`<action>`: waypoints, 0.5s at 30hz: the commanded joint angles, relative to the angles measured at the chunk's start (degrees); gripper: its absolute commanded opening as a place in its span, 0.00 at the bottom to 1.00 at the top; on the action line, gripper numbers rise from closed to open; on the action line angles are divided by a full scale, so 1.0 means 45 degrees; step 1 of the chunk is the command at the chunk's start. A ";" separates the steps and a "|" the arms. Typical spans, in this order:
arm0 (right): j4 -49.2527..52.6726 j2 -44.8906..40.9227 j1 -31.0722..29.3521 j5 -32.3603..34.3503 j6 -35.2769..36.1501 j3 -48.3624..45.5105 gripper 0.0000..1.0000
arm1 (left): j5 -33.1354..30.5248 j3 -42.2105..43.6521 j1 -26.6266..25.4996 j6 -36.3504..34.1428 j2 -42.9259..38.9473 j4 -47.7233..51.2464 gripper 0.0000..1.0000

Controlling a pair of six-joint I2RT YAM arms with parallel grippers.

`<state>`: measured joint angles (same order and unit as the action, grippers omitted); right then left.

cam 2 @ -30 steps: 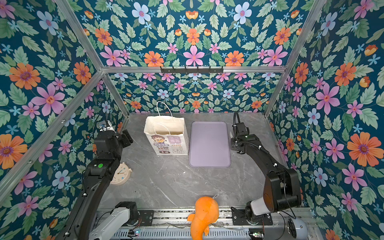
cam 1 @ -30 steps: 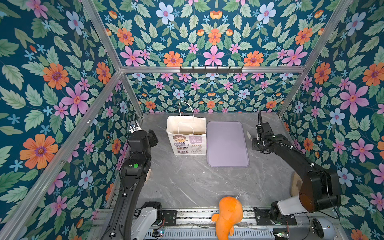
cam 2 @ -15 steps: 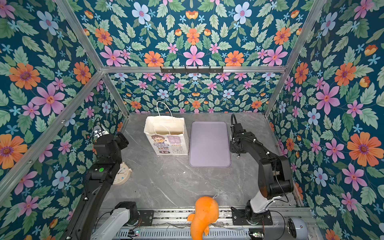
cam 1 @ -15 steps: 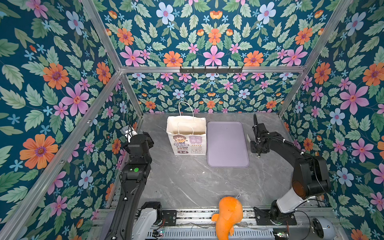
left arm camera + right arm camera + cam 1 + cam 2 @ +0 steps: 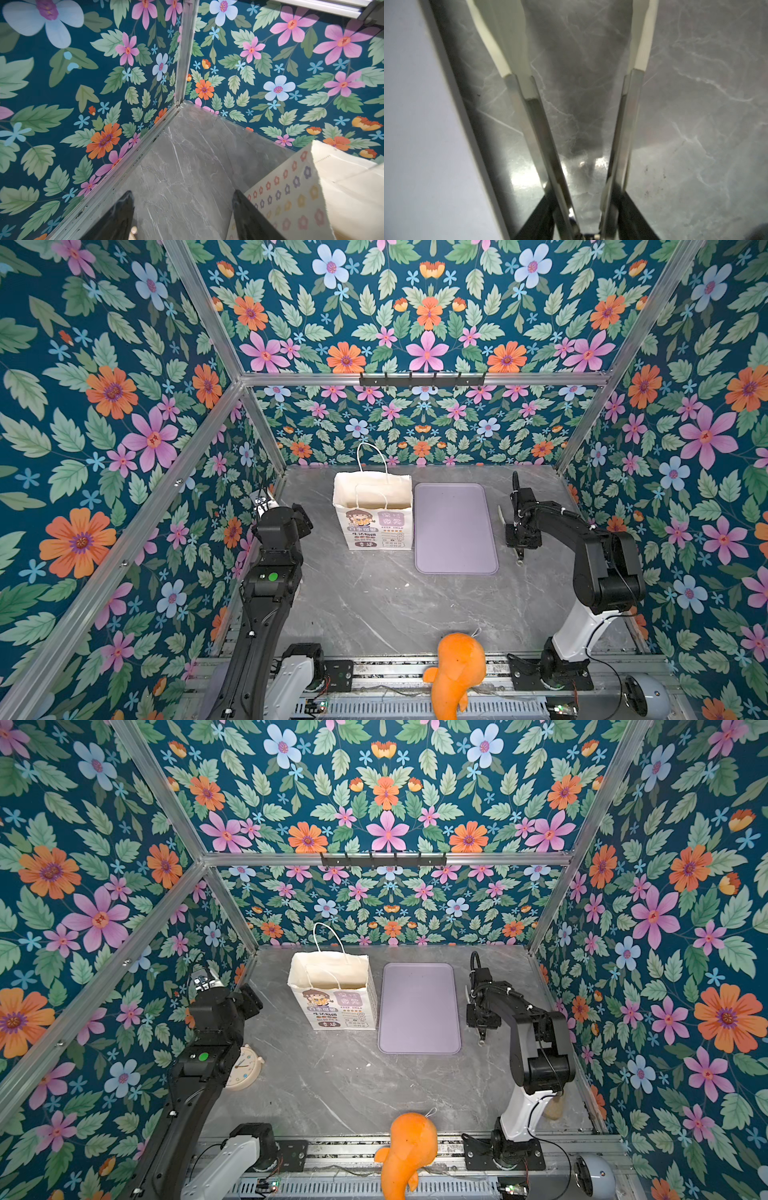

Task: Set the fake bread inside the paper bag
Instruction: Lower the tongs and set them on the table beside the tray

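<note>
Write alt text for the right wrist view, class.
The open right gripper hangs empty just above a grey marble table, its two cream-tipped metal fingers spread apart. The edge of a lilac tray runs alongside.

Paper bag (image 5: 373, 510) stands upright on table (image 5: 374, 605); tray (image 5: 455, 526) just right of it, plush toy (image 5: 457, 672) well in front.

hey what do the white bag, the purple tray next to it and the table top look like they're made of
Bag: paper, matte, going by its creased walls, printed front and thin cord handles.
Tray: probably plastic, smooth satin lilac, with rounded corners and a low moulded rim.
Table top: grey with white veins like marble; possibly a printed laminate or stone slab, slightly glossy, which the pictures leave open.
</note>
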<state>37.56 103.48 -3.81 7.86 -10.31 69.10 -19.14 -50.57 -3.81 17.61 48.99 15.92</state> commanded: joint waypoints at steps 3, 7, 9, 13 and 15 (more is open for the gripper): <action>0.0008 0.0300 0.0245 -0.0226 0.0042 0.0264 0.48 | 0.0580 -0.0033 0.0008 0.0105 0.0069 -0.0174 0.75; 0.0202 0.0548 0.0306 -0.0205 0.0121 0.0418 0.49 | 0.1050 0.0039 0.0008 0.0370 0.0049 -0.0306 0.75; 0.0275 0.0590 0.0315 -0.0105 0.0178 0.0412 0.50 | 0.1417 0.0084 0.0008 0.0546 0.0032 -0.0369 0.75; 0.0382 0.0683 0.0400 -0.0142 0.0123 0.0415 0.53 | 0.1769 0.0114 0.0008 0.0765 0.0020 -0.0451 0.75; 0.0394 0.0676 0.0412 -0.0117 0.0083 0.0424 0.56 | 0.1808 0.0094 0.0008 0.0852 0.0021 -0.0480 0.76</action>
<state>38.00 106.45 -2.02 7.05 -9.87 70.65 -12.25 -49.95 -3.81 20.29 49.23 15.22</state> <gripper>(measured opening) 0.545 0.755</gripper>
